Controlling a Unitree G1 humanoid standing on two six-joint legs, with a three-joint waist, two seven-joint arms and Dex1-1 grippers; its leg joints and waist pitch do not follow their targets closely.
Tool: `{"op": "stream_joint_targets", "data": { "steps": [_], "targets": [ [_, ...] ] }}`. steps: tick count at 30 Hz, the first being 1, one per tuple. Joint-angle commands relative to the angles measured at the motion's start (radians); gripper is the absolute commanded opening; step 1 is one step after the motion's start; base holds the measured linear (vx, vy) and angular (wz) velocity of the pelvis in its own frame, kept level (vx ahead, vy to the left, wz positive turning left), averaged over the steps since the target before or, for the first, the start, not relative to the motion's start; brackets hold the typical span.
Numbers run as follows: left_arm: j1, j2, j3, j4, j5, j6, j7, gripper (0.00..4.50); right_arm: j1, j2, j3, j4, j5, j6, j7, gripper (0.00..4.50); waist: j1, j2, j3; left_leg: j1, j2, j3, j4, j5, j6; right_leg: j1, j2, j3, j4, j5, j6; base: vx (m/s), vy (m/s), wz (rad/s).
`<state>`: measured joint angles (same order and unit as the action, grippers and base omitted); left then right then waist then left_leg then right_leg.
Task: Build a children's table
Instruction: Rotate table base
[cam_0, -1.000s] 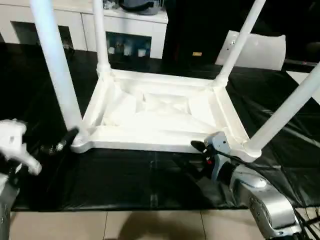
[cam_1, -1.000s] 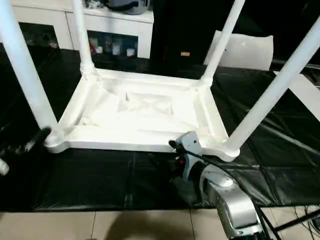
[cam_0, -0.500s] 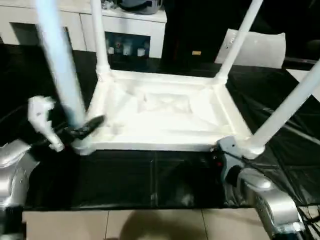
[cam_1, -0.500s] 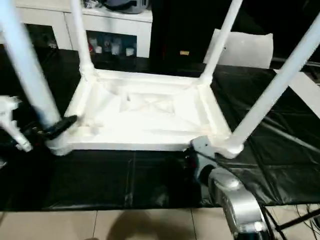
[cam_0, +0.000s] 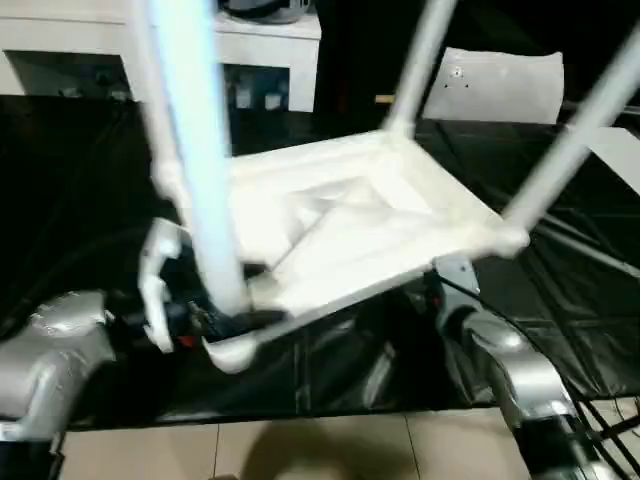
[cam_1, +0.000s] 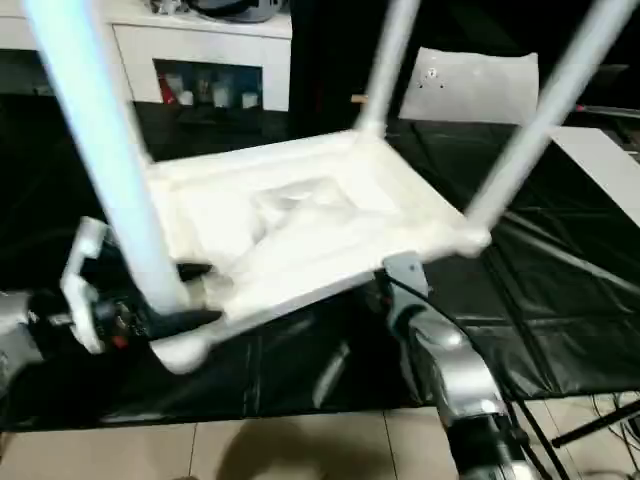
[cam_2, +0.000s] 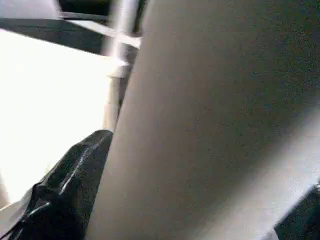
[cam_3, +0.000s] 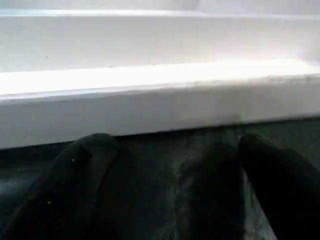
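Observation:
The children's table (cam_0: 350, 230) lies upside down on the black mat, with its white legs pointing up. My left gripper (cam_0: 240, 295) is at the base of the near left leg (cam_0: 195, 150). It is open, with a black finger (cam_2: 65, 190) on either side of the leg (cam_2: 210, 125). My right gripper (cam_3: 175, 150) is open, low in front of the table's near edge (cam_3: 160, 100), its fingers just above the mat. Its wrist (cam_0: 455, 272) shows in front of the near right corner.
White cabinets with glass doors (cam_0: 260, 60) stand at the back. A flat white panel (cam_0: 500, 85) leans at the back right. The black mat (cam_0: 80, 200) covers a table top, with pale floor tiles (cam_0: 300, 445) beyond its near edge and cables (cam_1: 600, 420) at the near right.
The table has swung round, its near right corner moving toward the back. My left gripper has moved in around the near left leg. My right gripper has gone down in front of the near edge.

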<state>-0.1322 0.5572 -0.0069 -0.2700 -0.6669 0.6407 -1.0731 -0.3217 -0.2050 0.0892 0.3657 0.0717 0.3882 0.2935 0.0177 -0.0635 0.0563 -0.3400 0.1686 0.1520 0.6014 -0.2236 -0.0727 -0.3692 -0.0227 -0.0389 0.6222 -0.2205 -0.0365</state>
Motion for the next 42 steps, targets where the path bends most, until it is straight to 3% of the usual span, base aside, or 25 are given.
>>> {"op": "stream_joint_targets", "data": {
  "steps": [1,6,8,13,16,18,25,26,32,35,39,40,41,42],
  "targets": [
    [-0.019,-0.044,-0.076,-0.062,-0.036,0.021,0.016,4.45,-0.066,0.034,0.044,0.009,0.005,-0.069,0.036,4.5,0.005,0.01,-0.048,-0.005,0.058,-0.006,-0.073,-0.09,-0.015,0.042,-0.109,0.063,-0.068,-0.148,-0.191,0.0,0.0,0.0],
    [-0.067,-0.105,-0.126,-0.05,-0.018,0.018,0.042,4.45,-0.118,0.058,0.058,0.077,-0.007,-0.113,0.055,4.5,-0.003,0.004,-0.054,-0.012,0.054,-0.006,-0.067,-0.046,-0.005,0.046,-0.106,0.063,-0.061,-0.088,-0.183,0.0,0.0,0.0],
    [-0.125,-0.165,-0.163,-0.021,-0.013,0.018,0.051,4.45,-0.152,0.076,0.068,0.124,-0.016,-0.14,0.07,4.5,-0.004,0.003,-0.059,-0.015,0.051,-0.004,-0.062,0.011,0.011,0.045,-0.101,0.062,-0.052,0.02,-0.191,0.0,0.0,0.0],
    [-0.2,-0.259,-0.227,0.039,0.032,-0.013,0.06,4.45,-0.199,0.105,0.069,0.199,-0.026,-0.172,0.08,4.5,-0.004,0.0,-0.058,-0.016,0.053,-0.004,-0.062,-0.002,0.013,0.049,-0.104,0.061,-0.053,0.007,-0.196,0.0,0.0,0.0],
    [-0.253,-0.323,-0.248,0.12,0.086,-0.082,0.1,4.45,-0.229,0.119,0.064,0.257,-0.03,-0.205,0.077,4.5,-0.003,0.002,-0.057,-0.017,0.053,-0.003,-0.06,-0.005,0.017,0.05,-0.104,0.061,-0.056,0.006,-0.201,0.0,0.0,0.0],
    [-0.285,-0.354,-0.251,0.175,0.116,-0.123,0.119,4.45,-0.241,0.127,0.054,0.278,-0.026,-0.216,0.075,4.5,-0.004,-0.002,-0.06,-0.018,0.053,-0.003,-0.059,-0.001,0.022,0.052,-0.105,0.061,-0.055,0.012,-0.2,0.0,0.0,0.0],
    [-0.382,-0.422,-0.239,0.347,0.224,-0.266,0.179,4.45,-0.268,0.136,0.023,0.354,-0.021,-0.271,0.081,4.5,-0.002,0.0,-0.064,-0.017,0.056,-0.006,-0.057,0.012,0.04,0.054,-0.11,0.059,-0.052,0.044,-0.214,0.0,0.0,0.0],
    [-0.405,-0.43,-0.225,0.395,0.248,-0.307,0.205,4.45,-0.274,0.129,0.009,0.377,-0.021,-0.283,0.065,4.5,-0.002,0.004,-0.064,-0.014,0.056,-0.004,-0.056,0.011,0.044,0.051,-0.109,0.059,-0.055,0.048,-0.222,0.0,0.0,0.0],
    [-0.426,-0.405,-0.194,0.46,0.301,-0.381,0.238,4.45,-0.248,0.071,-0.013,0.392,-0.051,-0.333,0.033,4.5,0.003,-0.002,-0.062,-0.012,0.059,-0.004,-0.058,-0.009,0.045,0.051,-0.111,0.058,-0.056,0.019,-0.226,0.0,0.0,0.0],
    [-0.4,-0.363,-0.191,0.45,0.325,-0.388,0.221,4.45,-0.205,0.037,-0.058,0.347,-0.022,-0.35,0.051,4.5,0.011,0.007,-0.06,-0.012,0.059,-0.004,-0.058,-0.025,0.036,0.051,-0.11,0.059,-0.056,0.016,-0.216,0.0,0.0,0.0],
    [-0.352,-0.308,-0.213,0.417,0.357,-0.408,0.198,4.45,-0.158,0.005,-0.092,0.275,-0.006,-0.345,0.049,4.5,0.014,0.009,-0.06,-0.012,0.058,-0.004,-0.061,-0.051,0.026,0.05,-0.107,0.059,-0.061,-0.018,-0.202,0.0,0.0,0.0],
    [-0.329,-0.284,-0.219,0.391,0.356,-0.402,0.183,4.45,-0.136,-0.007,-0.103,0.238,0.008,-0.324,0.061,4.5,0.016,0.019,-0.059,-0.01,0.059,-0.006,-0.062,-0.055,0.022,0.048,-0.108,0.058,-0.06,-0.023,-0.204,0.0,0.0,0.0],
    [-0.329,-0.284,-0.219,0.391,0.356,-0.402,0.183,4.45,-0.136,-0.007,-0.103,0.238,0.008,-0.324,0.061,4.5,0.016,0.013,-0.058,-0.011,0.06,-0.005,-0.062,-0.068,0.022,0.049,-0.108,0.058,-0.063,-0.037,-0.201,0.0,0.0,0.0],
    [-0.301,-0.254,-0.226,0.36,0.356,-0.393,0.16,4.45,-0.107,-0.022,-0.111,0.187,0.021,-0.303,0.078,4.5,0.015,0.017,-0.057,-0.009,0.059,-0.005,-0.063,-0.074,0.021,0.047,-0.105,0.058,-0.063,-0.051,-0.199,0.0,0.0,0.0]
  ]
}}
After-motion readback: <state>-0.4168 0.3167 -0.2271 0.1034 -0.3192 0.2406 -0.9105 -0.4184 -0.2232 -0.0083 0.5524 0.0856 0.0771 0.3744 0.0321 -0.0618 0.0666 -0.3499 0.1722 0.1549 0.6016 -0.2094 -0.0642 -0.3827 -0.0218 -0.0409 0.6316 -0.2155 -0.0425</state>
